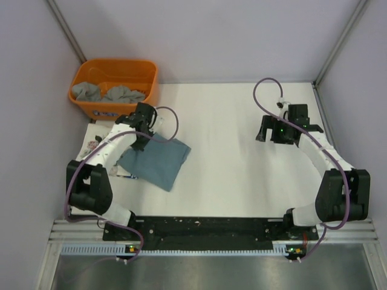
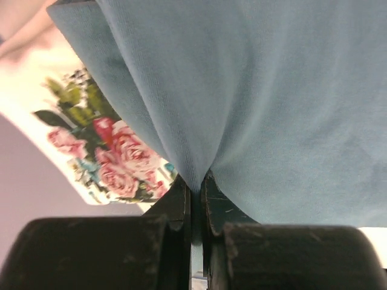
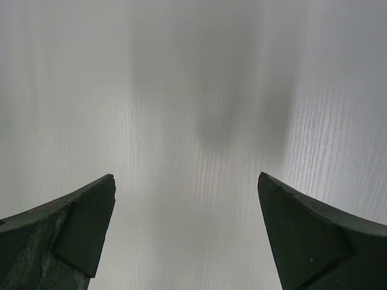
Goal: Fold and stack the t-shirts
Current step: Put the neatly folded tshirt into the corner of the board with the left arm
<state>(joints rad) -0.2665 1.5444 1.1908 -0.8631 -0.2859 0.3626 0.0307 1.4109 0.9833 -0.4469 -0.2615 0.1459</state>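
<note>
Here we are on the left side of the white counter (image 1: 236, 163), and our left gripper (image 2: 195, 183) has its jaws pinched tight on a fold of the folded dusty blue-grey t-shirt (image 1: 158, 162). In the left wrist view the knit cloth puckers into a V right where the jaws bite. That shirt sits as a rough, tilted rectangle, near and left of centre. Its left edge reaches towards the folded white t-shirt with the pink-rose floral print (image 2: 112, 154), which lies flat at the far-left edge of the counter under our left arm. We read this as the stacking step: the blue-grey one looks folded, and now it wants to go squarely on top of the floral one. From here we cannot tell whether the held edge is lifted or dragging. The next move, as we judge it, calls for carrying it further left, lining the edges up, then letting go without pulling the fold apart. It is soft, limp jersey and will sag and slide. Over on the right, our right gripper (image 3: 186, 181) hangs with its jaws wide apart above bare, faintly grained counter, holding nothing. At the far left, the glossy orange plastic tub (image 1: 148, 75) holds crumpled grey t-shirts (image 1: 109, 93), bunched and unfolded, so there is more folding to come.
</note>
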